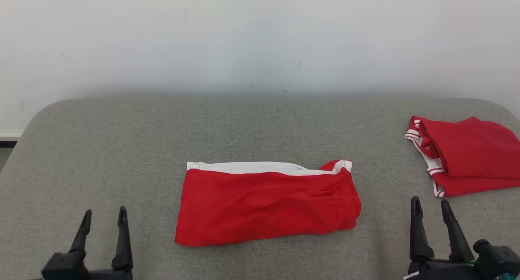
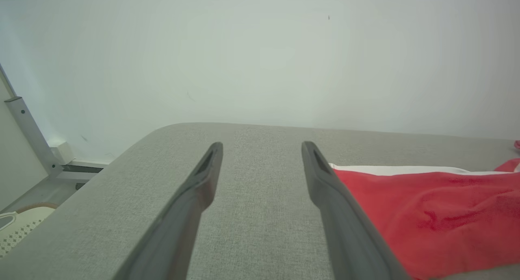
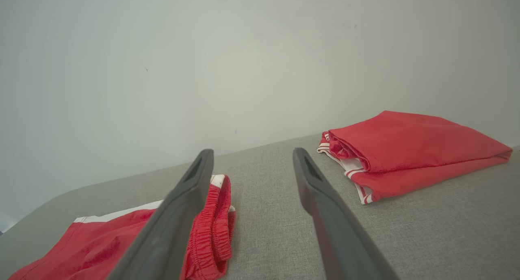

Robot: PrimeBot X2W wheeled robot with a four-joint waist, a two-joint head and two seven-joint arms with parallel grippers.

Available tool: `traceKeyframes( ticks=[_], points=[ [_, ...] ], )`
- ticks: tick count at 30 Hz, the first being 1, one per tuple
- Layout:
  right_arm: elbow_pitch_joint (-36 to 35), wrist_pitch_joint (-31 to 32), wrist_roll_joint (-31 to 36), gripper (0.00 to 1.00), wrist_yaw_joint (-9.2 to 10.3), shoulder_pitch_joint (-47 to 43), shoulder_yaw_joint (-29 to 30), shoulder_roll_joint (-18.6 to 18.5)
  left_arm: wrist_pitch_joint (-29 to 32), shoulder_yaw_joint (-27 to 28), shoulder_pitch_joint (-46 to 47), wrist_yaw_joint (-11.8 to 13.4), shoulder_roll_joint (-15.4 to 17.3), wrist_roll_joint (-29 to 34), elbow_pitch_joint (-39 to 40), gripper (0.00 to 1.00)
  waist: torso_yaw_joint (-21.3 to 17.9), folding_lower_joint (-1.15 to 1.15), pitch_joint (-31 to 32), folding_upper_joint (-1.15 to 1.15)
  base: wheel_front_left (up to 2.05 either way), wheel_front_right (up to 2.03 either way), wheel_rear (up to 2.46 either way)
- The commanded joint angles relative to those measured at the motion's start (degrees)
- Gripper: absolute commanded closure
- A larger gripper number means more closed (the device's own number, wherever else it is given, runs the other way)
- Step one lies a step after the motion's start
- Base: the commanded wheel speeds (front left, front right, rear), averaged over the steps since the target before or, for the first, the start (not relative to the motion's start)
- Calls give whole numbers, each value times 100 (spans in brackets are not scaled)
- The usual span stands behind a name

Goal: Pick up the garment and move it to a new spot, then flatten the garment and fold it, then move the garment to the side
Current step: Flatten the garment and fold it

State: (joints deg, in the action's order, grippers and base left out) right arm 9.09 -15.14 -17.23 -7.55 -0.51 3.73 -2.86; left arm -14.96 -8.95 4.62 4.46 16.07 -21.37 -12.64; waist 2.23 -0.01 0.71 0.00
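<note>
On the worktop, in the middle, the shorts lie folded. Left fingers and right fingers are open and empty. Moving the shorts aside looks left to do.

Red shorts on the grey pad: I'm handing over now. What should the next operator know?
Left gripper: open, empty, at the near left.
Right gripper: open, empty, near right.
Red shorts: folded, flat at the middle of the grey pad.
Second red garment: folded, far right.
Done: folding, apparently. Left: move the shorts aside.
</note>
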Motion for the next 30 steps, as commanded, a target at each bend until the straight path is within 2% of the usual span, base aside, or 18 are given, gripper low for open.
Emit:
traceKeyframes(
  ticks=[1,5,15,21,30],
  points=[
    [-23,-7,28,0,17,-101,-18,-4,-18,86,-122,-23,-44,57,75,0,45,1,19,0,0,0,0],
    [-57,-7,170,0,17,-219,-129,-10,-18,342,-477,-6,-263,301,305,0,122,1,66,0,0,0,0],
    [38,-8,487,0,17,-399,-536,-4,-19,725,-927,-150,-788,739,406,0,143,1,171,0,0,0,0],
    [143,-7,630,0,17,-372,-689,-5,-19,852,-868,-381,-895,939,133,0,131,1,167,0,0,0,0],
    [303,-7,730,0,17,-344,-735,-6,-19,855,-727,-515,-924,1312,-79,0,130,1,147,0,0,0,0]
  ],
)
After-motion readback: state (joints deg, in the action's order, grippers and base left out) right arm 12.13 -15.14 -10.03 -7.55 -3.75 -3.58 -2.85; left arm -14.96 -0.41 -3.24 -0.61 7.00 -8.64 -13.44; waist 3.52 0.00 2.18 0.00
